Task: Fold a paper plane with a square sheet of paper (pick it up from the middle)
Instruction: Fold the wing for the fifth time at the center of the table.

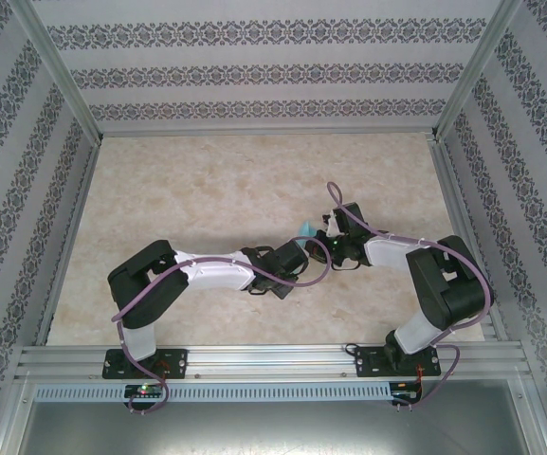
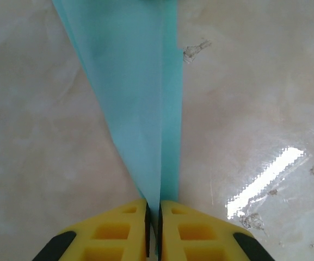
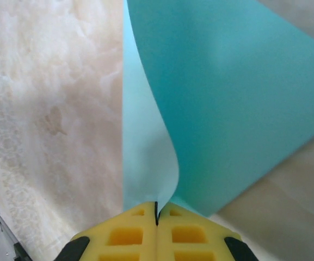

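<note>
In the left wrist view the left pincer point(image 2: 153, 209) is clenched on the narrow end of the blue paper point(image 2: 135, 81). The strip runs straight ahead from the tips, widening as it goes, with its long axis in line with the fingers, above the bench point(image 2: 37, 136). In the right wrist view the right pincer point(image 3: 157, 209) is also clamped on the paper. One layer curls up from the tips and a broad flap spreads ahead and to the right. From above, the paper is held over the middle of the bench between the two pincers, so neither arm is nearer. The left arm point(image 1: 211, 270) stretches low across the bench toward it, and the right arm point(image 1: 444, 284) bends at the elbow and reaches back in. Any coming crease probably depends on that shared long axis.
</note>
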Robot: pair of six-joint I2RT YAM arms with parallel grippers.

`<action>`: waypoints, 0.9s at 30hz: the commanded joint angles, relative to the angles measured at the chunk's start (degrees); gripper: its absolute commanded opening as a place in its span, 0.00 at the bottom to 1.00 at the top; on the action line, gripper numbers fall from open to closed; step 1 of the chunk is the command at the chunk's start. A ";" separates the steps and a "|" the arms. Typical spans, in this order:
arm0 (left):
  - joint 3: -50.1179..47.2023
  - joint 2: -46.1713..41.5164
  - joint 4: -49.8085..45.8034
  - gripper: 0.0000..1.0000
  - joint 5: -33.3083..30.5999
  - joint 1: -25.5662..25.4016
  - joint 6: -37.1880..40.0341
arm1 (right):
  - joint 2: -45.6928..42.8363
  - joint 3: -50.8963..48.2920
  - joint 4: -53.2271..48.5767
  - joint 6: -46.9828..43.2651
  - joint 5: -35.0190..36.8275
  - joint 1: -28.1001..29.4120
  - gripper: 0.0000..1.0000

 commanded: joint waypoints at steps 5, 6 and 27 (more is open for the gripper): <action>-1.66 1.66 -0.69 0.15 3.12 0.17 2.38 | 2.87 1.61 4.20 0.30 -2.04 -0.13 0.00; -1.58 1.66 -0.73 0.15 3.20 0.17 2.38 | 3.35 1.62 3.95 0.13 -2.02 -0.15 0.00; -1.48 0.87 -0.69 0.25 3.52 0.51 3.41 | 5.23 1.02 -4.09 -4.22 3.60 -1.04 0.00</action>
